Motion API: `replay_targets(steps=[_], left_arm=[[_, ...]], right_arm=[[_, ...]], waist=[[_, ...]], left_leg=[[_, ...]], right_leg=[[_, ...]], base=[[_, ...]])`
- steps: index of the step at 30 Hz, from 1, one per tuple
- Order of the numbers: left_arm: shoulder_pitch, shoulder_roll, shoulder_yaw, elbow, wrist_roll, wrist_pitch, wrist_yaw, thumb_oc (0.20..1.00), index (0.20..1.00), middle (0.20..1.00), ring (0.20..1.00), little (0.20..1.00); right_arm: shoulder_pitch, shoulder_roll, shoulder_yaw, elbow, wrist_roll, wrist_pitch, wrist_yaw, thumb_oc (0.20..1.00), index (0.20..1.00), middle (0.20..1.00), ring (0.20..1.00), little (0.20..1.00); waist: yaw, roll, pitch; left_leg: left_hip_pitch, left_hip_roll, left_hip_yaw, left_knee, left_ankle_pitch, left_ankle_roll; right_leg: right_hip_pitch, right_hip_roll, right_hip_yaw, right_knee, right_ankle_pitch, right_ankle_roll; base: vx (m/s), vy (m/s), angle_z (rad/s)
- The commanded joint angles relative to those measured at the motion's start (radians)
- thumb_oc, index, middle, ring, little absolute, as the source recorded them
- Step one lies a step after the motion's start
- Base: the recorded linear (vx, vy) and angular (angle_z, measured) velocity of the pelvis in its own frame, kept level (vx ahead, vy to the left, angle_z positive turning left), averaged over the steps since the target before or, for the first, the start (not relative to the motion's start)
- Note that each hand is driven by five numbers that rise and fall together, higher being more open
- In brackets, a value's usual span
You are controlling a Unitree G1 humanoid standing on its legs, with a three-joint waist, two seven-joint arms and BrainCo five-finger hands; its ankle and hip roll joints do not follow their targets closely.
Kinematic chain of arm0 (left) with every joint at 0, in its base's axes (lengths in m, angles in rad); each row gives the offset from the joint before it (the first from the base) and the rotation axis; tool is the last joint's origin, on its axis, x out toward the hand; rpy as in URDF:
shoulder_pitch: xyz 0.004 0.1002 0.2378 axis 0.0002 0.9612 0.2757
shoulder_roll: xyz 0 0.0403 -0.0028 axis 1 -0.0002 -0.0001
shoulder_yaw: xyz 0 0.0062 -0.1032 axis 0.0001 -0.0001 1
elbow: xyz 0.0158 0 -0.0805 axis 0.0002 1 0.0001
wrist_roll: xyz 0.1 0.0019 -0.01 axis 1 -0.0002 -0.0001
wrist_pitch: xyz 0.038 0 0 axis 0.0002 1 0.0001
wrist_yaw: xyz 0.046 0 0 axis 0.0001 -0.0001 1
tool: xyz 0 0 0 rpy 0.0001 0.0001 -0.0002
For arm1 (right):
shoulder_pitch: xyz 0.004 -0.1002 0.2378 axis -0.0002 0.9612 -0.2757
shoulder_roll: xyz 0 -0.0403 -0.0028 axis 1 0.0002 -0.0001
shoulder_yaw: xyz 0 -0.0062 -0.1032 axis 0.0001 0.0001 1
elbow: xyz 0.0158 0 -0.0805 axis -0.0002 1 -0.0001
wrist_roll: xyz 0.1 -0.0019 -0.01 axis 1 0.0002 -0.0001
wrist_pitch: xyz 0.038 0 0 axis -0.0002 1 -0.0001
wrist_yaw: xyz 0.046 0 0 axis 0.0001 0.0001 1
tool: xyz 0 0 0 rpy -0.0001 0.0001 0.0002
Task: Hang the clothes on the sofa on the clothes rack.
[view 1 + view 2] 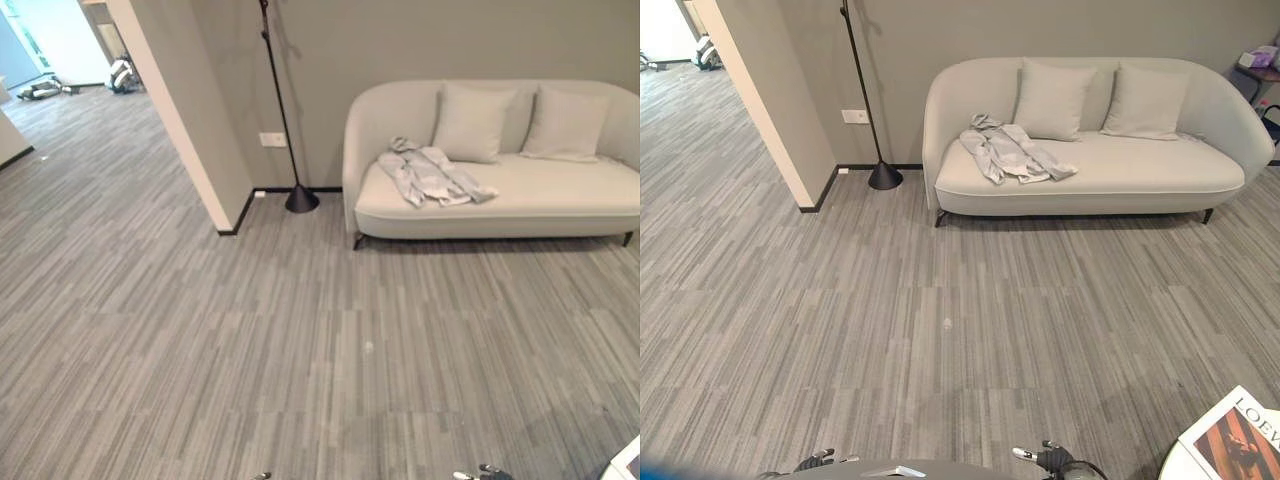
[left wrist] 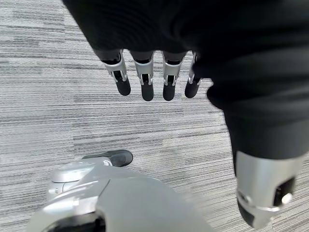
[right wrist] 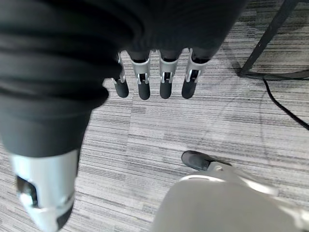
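A crumpled light grey garment (image 1: pixel 430 175) lies on the left part of the seat of a pale sofa (image 1: pixel 1090 195) against the far wall. A thin black pole on a cone-shaped base (image 1: pixel 301 199) stands left of the sofa, by the wall; its top is out of view. My left hand (image 2: pixel 145 77) hangs over the carpet with straight fingers and nothing in it. My right hand (image 3: pixel 164 77) hangs the same way, empty, above the carpet. Both hands are far from the sofa.
Two pale cushions (image 1: pixel 472 122) lean on the sofa back. A wall corner (image 1: pixel 180 120) juts out at left, with a corridor beyond. A magazine on a round white table (image 1: pixel 1230 440) sits at the near right. Thin black legs (image 3: pixel 270 34) stand near my right hand.
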Motion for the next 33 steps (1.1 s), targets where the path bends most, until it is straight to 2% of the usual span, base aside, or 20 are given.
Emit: replay_targets(steps=[1, 5, 8, 9, 11, 13, 16, 18, 20, 23, 24, 25, 27, 30, 32, 33], left_arm=[[-0.067, 0.002, 0.000, 0.061, 0.040, -0.023, 0.003, 1.000, 1.000, 1.000, 1.000, 1.000], [-0.071, 0.003, -0.005, 0.066, 0.057, -0.021, -0.001, 1.000, 1.000, 1.000, 1.000, 1.000], [-0.082, 0.008, -0.010, 0.061, 0.058, -0.020, -0.002, 1.000, 1.000, 1.000, 1.000, 1.000], [-0.086, 0.011, -0.014, 0.056, 0.058, -0.018, -0.002, 1.000, 1.000, 1.000, 1.000, 1.000], [-0.101, 0.018, -0.020, 0.045, 0.048, -0.017, -0.002, 1.000, 1.000, 1.000, 1.000, 1.000], [-0.108, 0.018, -0.027, 0.038, 0.046, -0.018, 0.000, 1.000, 1.000, 1.000, 1.000, 1.000], [-0.122, 0.017, -0.031, 0.026, 0.028, -0.024, 0.005, 1.000, 1.000, 1.000, 1.000, 1.000], [-0.134, 0.018, -0.034, 0.023, 0.017, -0.029, 0.009, 1.000, 1.000, 1.000, 1.000, 1.000], [-0.141, 0.019, -0.031, 0.021, 0.017, -0.031, 0.012, 1.000, 1.000, 1.000, 1.000, 1.000], [-0.142, 0.018, -0.024, 0.018, 0.022, -0.029, 0.009, 1.000, 1.000, 1.000, 1.000, 1.000], [-0.131, 0.015, -0.023, 0.025, 0.031, -0.029, 0.009, 1.000, 1.000, 1.000, 1.000, 1.000], [-0.130, 0.015, -0.023, 0.025, 0.031, -0.029, 0.009, 1.000, 1.000, 1.000, 1.000, 1.000], [-0.122, 0.008, -0.025, 0.026, 0.026, -0.031, 0.010, 1.000, 1.000, 1.000, 1.000, 1.000], [-0.113, 0.008, -0.027, 0.015, 0.025, -0.032, 0.011, 1.000, 1.000, 1.000, 1.000, 1.000], [-0.105, 0.016, -0.023, -0.008, 0.005, -0.032, 0.011, 1.000, 1.000, 1.000, 1.000, 1.000], [-0.108, 0.023, -0.010, -0.022, -0.016, -0.029, 0.017, 1.000, 1.000, 1.000, 1.000, 1.000]], right_arm=[[-0.044, -0.011, 0.030, 0.007, -0.014, -0.015, -0.001, 1.000, 1.000, 1.000, 1.000, 1.000], [-0.056, -0.013, 0.027, 0.015, -0.021, -0.010, 0.003, 1.000, 1.000, 1.000, 1.000, 1.000], [-0.071, -0.014, 0.025, 0.008, -0.019, -0.010, 0.006, 1.000, 1.000, 1.000, 1.000, 1.000], [-0.074, -0.015, 0.023, 0.005, -0.015, -0.009, 0.008, 1.000, 1.000, 1.000, 1.000, 1.000], [-0.083, -0.016, 0.023, -0.003, -0.005, -0.011, 0.004, 1.000, 1.000, 1.000, 1.000, 1.000], [-0.084, -0.013, 0.019, -0.002, 0.007, -0.012, 0.000, 1.000, 1.000, 1.000, 1.000, 1.000], [-0.091, -0.018, 0.016, -0.003, 0.025, -0.012, -0.004, 1.000, 1.000, 1.000, 1.000, 1.000], [-0.103, -0.020, 0.020, -0.006, 0.031, -0.013, -0.010, 1.000, 1.000, 1.000, 1.000, 1.000], [-0.108, -0.019, 0.018, -0.003, 0.032, -0.010, -0.012, 1.000, 1.000, 1.000, 1.000, 1.000], [-0.095, -0.019, 0.007, 0.007, 0.026, -0.006, -0.013, 1.000, 1.000, 1.000, 1.000, 1.000], [-0.082, -0.019, 0.003, 0.016, 0.027, -0.008, -0.012, 1.000, 1.000, 1.000, 1.000, 1.000], [-0.082, -0.019, 0.003, 0.016, 0.027, -0.008, -0.012, 1.000, 1.000, 1.000, 1.000, 1.000], [-0.086, -0.026, -0.007, 0.024, 0.044, -0.011, -0.014, 1.000, 1.000, 1.000, 1.000, 1.000], [-0.084, -0.028, -0.006, 0.028, 0.052, -0.020, -0.012, 1.000, 1.000, 1.000, 1.000, 1.000], [-0.081, -0.033, -0.001, 0.014, 0.055, -0.024, -0.012, 1.000, 1.000, 1.000, 1.000, 1.000], [-0.092, -0.044, 0.000, 0.014, 0.064, -0.028, -0.018, 1.000, 1.000, 1.000, 1.000, 1.000]], waist=[[0.024, -0.047, -0.013], [0.027, -0.048, -0.002], [0.028, -0.041, 0.021], [0.023, -0.041, 0.040], [0.015, -0.043, 0.074], [0.015, -0.038, 0.082], [0.007, -0.040, 0.081], [-0.011, -0.052, 0.088], [-0.030, -0.054, 0.090], [-0.047, -0.047, 0.071], [-0.052, -0.047, 0.042], [-0.052, -0.045, 0.042], [-0.053, -0.019, 0.024], [-0.051, 0.003, 0.003], [-0.045, 0.001, 0.015], [-0.030, -0.015, 0.040]], left_leg=[[0.009, 0.013, -0.089, -0.017, -0.027, -0.024], [0.005, -0.007, -0.093, -0.017, -0.032, -0.002], [0.005, -0.021, -0.096, -0.017, -0.038, 0.023], [0.016, -0.038, -0.105, -0.013, -0.042, 0.044], [0.014, -0.053, -0.110, 0.001, -0.041, 0.065], [0.012, -0.054, -0.114, 0.010, -0.051, 0.067], [0.046, -0.054, -0.138, -0.007, -0.076, 0.058], [0.078, -0.057, -0.164, -0.017, -0.102, 0.051], [0.121, -0.046, -0.187, -0.017, -0.140, 0.040], [0.175, -0.001, -0.202, -0.017, -0.193, 0.010], [0.181, 0.038, -0.198, -0.017, -0.194, -0.009], [0.181, 0.041, -0.197, -0.017, -0.195, -0.009], [0.172, 0.094, -0.193, -0.005, -0.117, -0.040], [0.143, 0.137, -0.199, 0.119, 0.012, -0.088], [0.073, 0.139, -0.190, 0.290, 0.115, -0.135], [-0.012, 0.132, -0.176, 0.459, 0.191, -0.125]], right_leg=[[-0.030, -0.127, 0.010, 0.014, 0.049, 0.140], [-0.054, -0.149, 0.022, 0.045, 0.055, 0.153], [-0.150, -0.169, 0.042, 0.200, 0.048, 0.168], [-0.222, -0.185, 0.063, 0.343, 0.087, 0.178], [-0.301, -0.192, 0.081, 0.479, 0.172, 0.176], [-0.341, -0.199, 0.075, 0.517, 0.156, 0.166], [-0.354, -0.182, 0.054, 0.379, 0.127, 0.159], [-0.379, -0.158, 0.059, 0.207, 0.159, 0.172], [-0.411, -0.136, 0.032, 0.067, 0.206, 0.192], [-0.449, -0.137, -0.086, 0.014, 0.216, 0.211], [-0.417, -0.115, -0.088, 0.014, 0.231, 0.187], [-0.417, -0.113, -0.089, 0.014, 0.231, 0.187], [-0.389, -0.079, -0.082, 0.014, 0.233, 0.170], [-0.342, -0.055, -0.092, 0.014, 0.209, 0.141], [-0.291, -0.052, -0.100, 0.015, 0.173, 0.111], [-0.239, -0.046, -0.090, 0.014, 0.132, 0.082]], base=[[-0.01, 0.076, 0.00], [-0.01, 0.089, -0.01], [-0.06, 0.138, -0.08], [-0.05, 0.196, -0.19], [-0.03, 0.148, -0.07], [0.08, 0.075, 0.18], [0.24, -0.021, 0.13], [0.32, -0.090, 0.06], [0.40, -0.085, 0.08], [0.56, -0.178, 0.27], [0.61, -0.246, 0.45], [0.46, -0.194, 0.48], [0.33, -0.131, 0.47], [0.39, -0.127, 0.16], [0.40, -0.161, -0.22], [0.43, -0.226, -0.09]])
